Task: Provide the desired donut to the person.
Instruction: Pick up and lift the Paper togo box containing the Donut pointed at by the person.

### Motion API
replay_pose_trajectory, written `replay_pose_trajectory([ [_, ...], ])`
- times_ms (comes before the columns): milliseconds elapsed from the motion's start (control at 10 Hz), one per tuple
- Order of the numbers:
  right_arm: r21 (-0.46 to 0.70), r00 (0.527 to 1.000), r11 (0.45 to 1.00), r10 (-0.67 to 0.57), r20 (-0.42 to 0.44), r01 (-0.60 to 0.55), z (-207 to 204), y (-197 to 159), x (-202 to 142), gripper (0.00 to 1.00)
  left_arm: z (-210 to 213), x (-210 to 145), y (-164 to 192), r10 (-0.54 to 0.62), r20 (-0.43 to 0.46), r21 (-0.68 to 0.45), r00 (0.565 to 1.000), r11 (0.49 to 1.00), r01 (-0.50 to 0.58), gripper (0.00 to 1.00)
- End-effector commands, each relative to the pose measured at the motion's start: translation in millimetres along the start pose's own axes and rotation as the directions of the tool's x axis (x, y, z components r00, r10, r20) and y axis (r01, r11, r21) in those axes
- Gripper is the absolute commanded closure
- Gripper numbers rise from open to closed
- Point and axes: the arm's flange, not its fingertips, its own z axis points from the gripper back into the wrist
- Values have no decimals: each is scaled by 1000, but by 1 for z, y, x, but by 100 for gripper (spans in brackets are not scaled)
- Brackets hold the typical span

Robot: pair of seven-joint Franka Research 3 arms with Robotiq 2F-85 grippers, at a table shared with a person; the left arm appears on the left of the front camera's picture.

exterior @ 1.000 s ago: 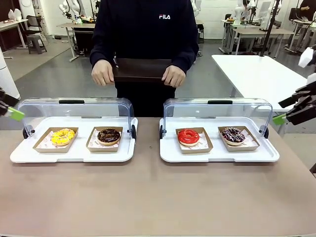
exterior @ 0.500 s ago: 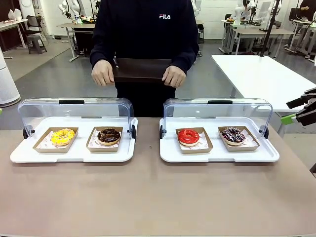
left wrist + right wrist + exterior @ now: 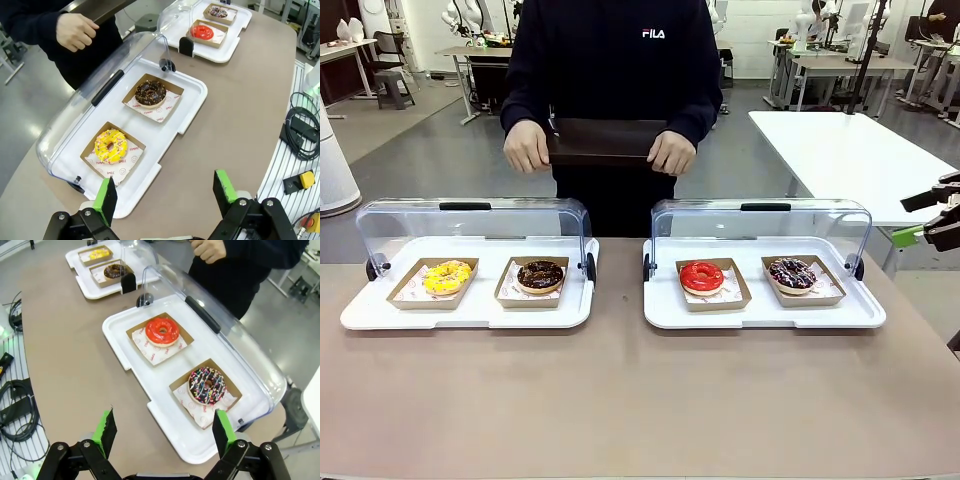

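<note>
Four ring donuts sit on the matte brown counter, each in a shallow card boat lined with printed paper, two boats per white plastic tray.

The left hand has its fingers spread wide and its green pads bare. It holds nothing and hangs above the counter, short of the left tray. The tray's clear domed lid is swung back. The yellow donut, flecked, is nearest this hand, and the glossy chocolate donut lies beyond it.

Across the counter from both hands stands the person in a navy sweatshirt, gripping a flat dark board at both ends.

On the right tray, lid also back, the smooth red donut lies farther from the right hand and the sprinkled donut is just ahead. This hand is wide open and empty.

I cannot tell which donut is wanted.
</note>
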Motion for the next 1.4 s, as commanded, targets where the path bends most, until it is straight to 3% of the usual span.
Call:
replay_pose_trajectory([
  [0, 4, 998, 999, 37, 56, -37, -1, 16, -9, 0, -38, -48, -55, -30, 58, 7, 998, 1000, 30, 0],
  [1000, 2, 996, 997, 71, 53, -71, -2, 19, 4, 0, -34, -46, -54, -49, 78, -20, 996, 999, 51, 0],
  [1100, -11, 997, 998, 66, 42, -65, 6, 4, 9, 0, 6, 1, 0, -33, 44, 5, 998, 999, 33, 0],
  [1300, -11, 997, 998, 66, 42, -65, 6, 4, 9, 0, 6, 1, 0, -33, 44, 5, 998, 999, 33, 0],
])
